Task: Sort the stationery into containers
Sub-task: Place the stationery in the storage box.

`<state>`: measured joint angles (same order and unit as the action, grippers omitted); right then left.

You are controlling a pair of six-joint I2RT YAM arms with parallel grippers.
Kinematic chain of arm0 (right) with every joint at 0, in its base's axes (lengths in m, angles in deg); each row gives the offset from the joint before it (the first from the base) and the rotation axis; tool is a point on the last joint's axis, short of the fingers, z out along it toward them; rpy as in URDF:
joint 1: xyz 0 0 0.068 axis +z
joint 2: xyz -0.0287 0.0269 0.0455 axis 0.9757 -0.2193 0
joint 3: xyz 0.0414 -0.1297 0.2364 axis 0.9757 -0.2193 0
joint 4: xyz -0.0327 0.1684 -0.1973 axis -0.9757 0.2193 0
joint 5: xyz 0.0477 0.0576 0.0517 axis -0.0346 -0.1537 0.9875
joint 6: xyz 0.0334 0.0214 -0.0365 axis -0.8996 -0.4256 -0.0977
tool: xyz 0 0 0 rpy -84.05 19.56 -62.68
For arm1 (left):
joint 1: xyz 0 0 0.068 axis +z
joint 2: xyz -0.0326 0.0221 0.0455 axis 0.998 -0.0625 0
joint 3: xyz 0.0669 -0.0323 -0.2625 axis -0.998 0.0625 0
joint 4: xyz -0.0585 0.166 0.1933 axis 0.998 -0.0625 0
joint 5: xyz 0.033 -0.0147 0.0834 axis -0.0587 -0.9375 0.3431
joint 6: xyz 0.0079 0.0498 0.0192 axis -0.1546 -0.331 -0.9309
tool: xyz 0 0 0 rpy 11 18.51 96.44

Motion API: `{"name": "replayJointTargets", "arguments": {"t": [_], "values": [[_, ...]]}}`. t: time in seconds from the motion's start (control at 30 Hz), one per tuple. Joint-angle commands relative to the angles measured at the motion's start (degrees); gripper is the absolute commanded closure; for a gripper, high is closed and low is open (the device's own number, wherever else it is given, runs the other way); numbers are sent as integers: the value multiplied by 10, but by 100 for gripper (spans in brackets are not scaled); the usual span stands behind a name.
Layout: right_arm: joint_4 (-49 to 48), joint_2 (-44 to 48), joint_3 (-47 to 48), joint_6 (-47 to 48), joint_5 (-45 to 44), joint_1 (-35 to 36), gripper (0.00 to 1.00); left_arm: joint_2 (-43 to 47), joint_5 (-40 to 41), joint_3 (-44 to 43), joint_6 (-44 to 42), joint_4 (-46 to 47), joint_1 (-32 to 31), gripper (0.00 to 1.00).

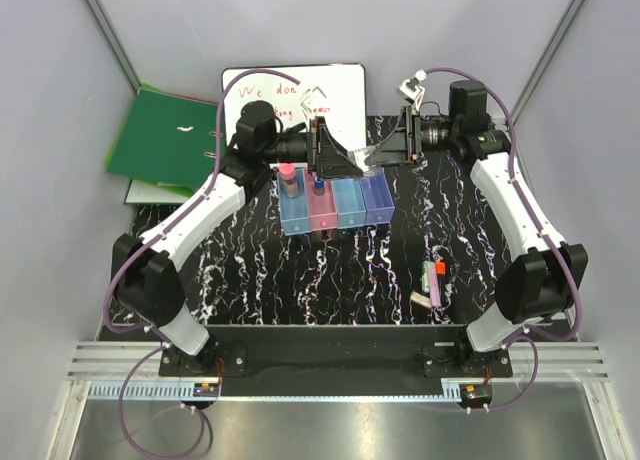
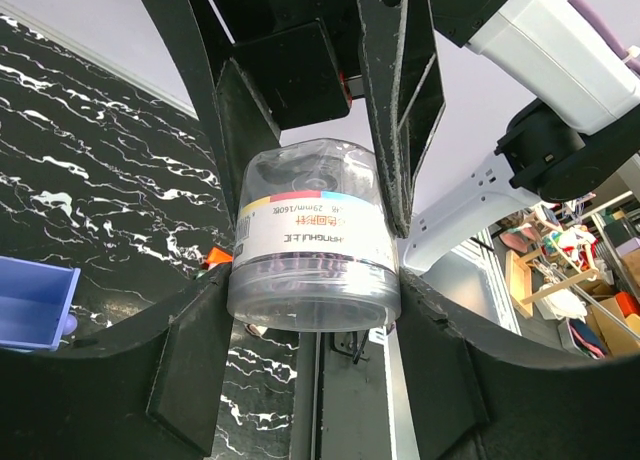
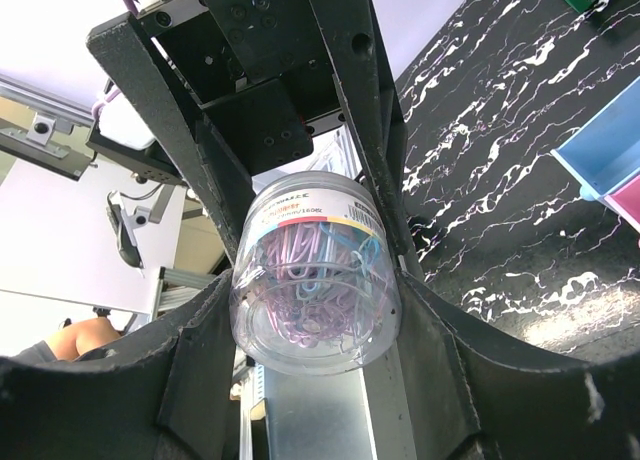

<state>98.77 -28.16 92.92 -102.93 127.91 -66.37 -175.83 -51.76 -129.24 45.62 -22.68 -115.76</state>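
Note:
A clear round pot of coloured paper clips hangs in the air behind the row of four joined bins. My left gripper and right gripper face each other, and each is shut on one end of it. The pot fills the left wrist view between my left gripper's fingers. It shows the same way in the right wrist view in my right gripper. A pink-capped cylinder stands in the left blue bin. A blue-capped tube stands in the pink bin.
A red-and-black marker beside a green stick and a small pink bar lie on the table's right side. A whiteboard stands at the back. A green ring binder lies at the back left.

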Motion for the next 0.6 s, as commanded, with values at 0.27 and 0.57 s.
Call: {"name": "replayJointTargets", "arguments": {"t": [0.27, 0.57], "values": [[-29, 16, -1, -2, 14, -21, 0, 4, -1, -37, -58, -46, -4, 100], [-3, 14, 3, 12, -8, -137, 0, 0, 63, -149, -333, -380, 36, 100]]}}
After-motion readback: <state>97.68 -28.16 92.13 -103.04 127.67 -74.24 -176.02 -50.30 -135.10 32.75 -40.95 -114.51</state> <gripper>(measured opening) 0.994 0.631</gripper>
